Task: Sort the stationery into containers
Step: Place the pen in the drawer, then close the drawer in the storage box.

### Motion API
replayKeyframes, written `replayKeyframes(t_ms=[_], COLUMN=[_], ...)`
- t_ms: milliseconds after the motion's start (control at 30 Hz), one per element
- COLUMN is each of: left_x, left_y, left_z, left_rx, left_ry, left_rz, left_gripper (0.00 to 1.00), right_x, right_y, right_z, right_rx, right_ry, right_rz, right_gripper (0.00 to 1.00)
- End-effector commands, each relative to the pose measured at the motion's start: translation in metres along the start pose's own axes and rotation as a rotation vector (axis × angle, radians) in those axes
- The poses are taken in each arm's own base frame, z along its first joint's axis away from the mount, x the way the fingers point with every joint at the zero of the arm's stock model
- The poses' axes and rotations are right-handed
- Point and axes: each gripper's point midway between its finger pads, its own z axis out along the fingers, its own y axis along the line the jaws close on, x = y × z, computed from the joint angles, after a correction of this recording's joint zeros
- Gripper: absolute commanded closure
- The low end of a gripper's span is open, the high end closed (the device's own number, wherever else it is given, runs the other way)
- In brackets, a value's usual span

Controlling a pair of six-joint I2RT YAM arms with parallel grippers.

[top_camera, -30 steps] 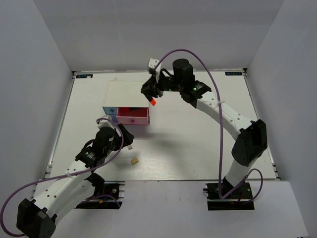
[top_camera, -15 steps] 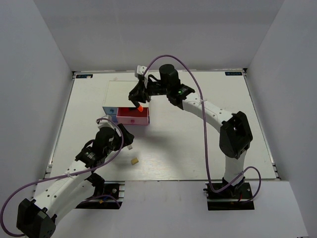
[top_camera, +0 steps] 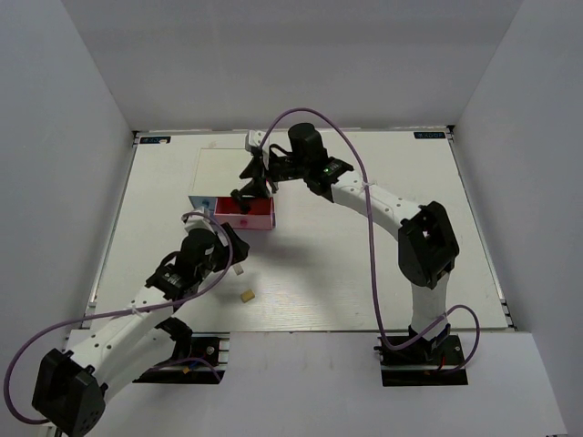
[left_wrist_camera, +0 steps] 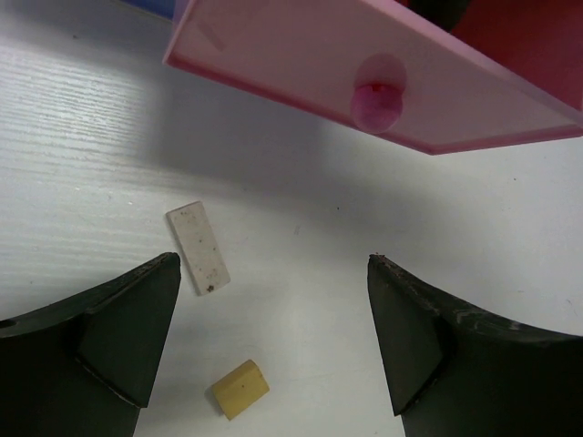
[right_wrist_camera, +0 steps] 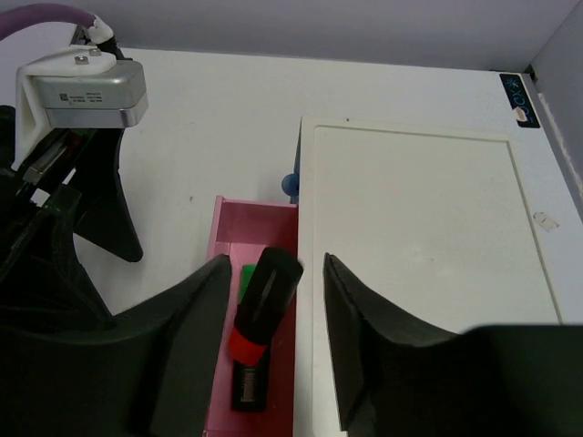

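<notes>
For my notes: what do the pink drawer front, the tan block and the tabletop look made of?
The pink drawer front looks like plastic: smooth, matte, evenly coloured, with a moulded knob. The tan block is probably a rubber eraser: dull, with softened edges. The tabletop seems to be white-painted or laminated wood, since fine grain lines show.

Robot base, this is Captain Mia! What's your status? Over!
Left gripper open over white eraser, tan eraser. Right gripper open above pink drawer; orange-capped highlighter in it, atop green highlighter. Nothing blocking. Over.
</notes>
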Motion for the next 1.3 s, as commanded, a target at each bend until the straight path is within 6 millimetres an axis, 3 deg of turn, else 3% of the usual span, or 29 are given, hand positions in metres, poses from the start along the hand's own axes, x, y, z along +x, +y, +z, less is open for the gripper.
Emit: replayKeyframes(t_ms=[0, 167, 267, 433, 733, 900, 1267], left_x=[-0.023, -0.031, -0.04, -0.048, -0.071, -0.086, -0.105], left_y=[-0.016, -0.023, -0.032, -0.038, -0.048, -0.058, -0.053], left_z=[0.004, 0.015, 0.019, 0.029, 0.048, 0.057, 0.081], left_rx=[0.038, 0.043, 0.068, 0.077, 0.052, 0.051, -0.049], left_ry=[-0.074, -0.096, -0.127, -0.159, -0.223, -0.273, -0.326], left_rz=[0.033, 0.069, 0.087, 0.132, 0.165, 0.161, 0.07], left_gripper=[0.07, 0.1, 0.11, 0.12, 0.16, 0.18, 0.2], right_x=[-0.004, -0.019, -0.034, -0.04, 0.017, 0.034, 0.065], right_y=[-0.003, -0.003, -0.006, -0.001, -0.007, -0.004, 0.0], right_z=[-0.003, -0.015, -0.032, -0.068, -0.127, -0.146, -0.177], right_rx=[-0.001, 0.023, 0.064, 0.128, 0.264, 0.3, 0.368], right_ry=[-0.007, -0.019, -0.038, -0.041, 0.069, 0.099, 0.151], right_rz=[-0.039, -0.055, -0.049, -0.008, 0.092, 0.119, 0.17], right_gripper=[0.46, 0.44, 0.48, 0.56, 0.56, 0.56, 0.55])
